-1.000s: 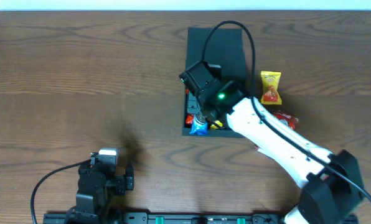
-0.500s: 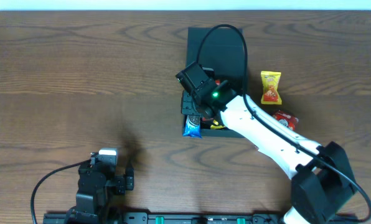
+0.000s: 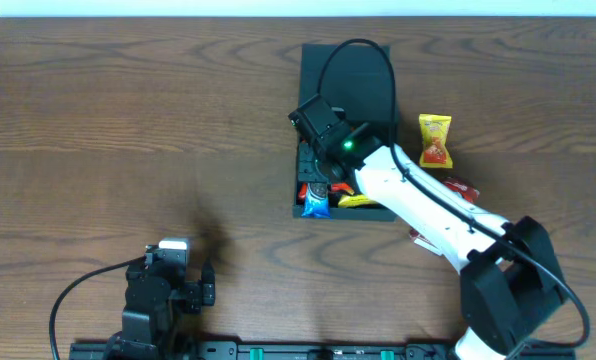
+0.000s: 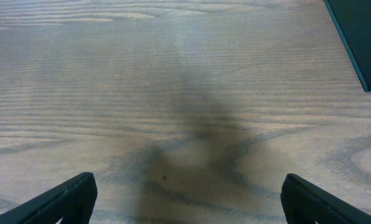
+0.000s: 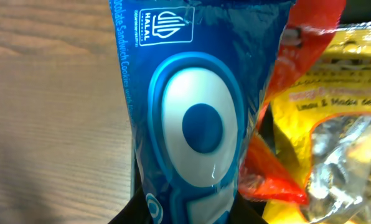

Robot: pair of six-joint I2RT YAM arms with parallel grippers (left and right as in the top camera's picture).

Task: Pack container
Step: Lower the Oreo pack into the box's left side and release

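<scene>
Well, the table [image 3: 128, 120] is brown wood with long grain, and a pale strip [image 3: 278, 8] runs along its far edge; of the room I see nothing more.

My right arm [image 3: 418, 205] lies across the container [image 3: 370, 70], so most of the inside is hidden from above. The right wrist view is nearly filled by a blue packet [image 5: 198, 124], and my own fingers are cut off at the lower edge. In the left wrist view only a corner of the container shows, top right.

The container stands right of the centre, on the far half of the table. It is dark teal-green, matte and rectangular, and its lid [image 3: 323, 75] lies open flat on the far side. At its near end a yellow packet [image 5: 335, 124] and a red-orange packet [image 5: 272, 174] lie beside the blue one. Outside, to its right, are a second yellow packet [image 3: 435, 140] and a red packet [image 3: 460, 189].

My right claw [image 3: 321, 188] holds the blue packet at the near left corner of the container. My left claw [image 4: 185, 199] is spread wide over bare wood, holding nothing.
</scene>
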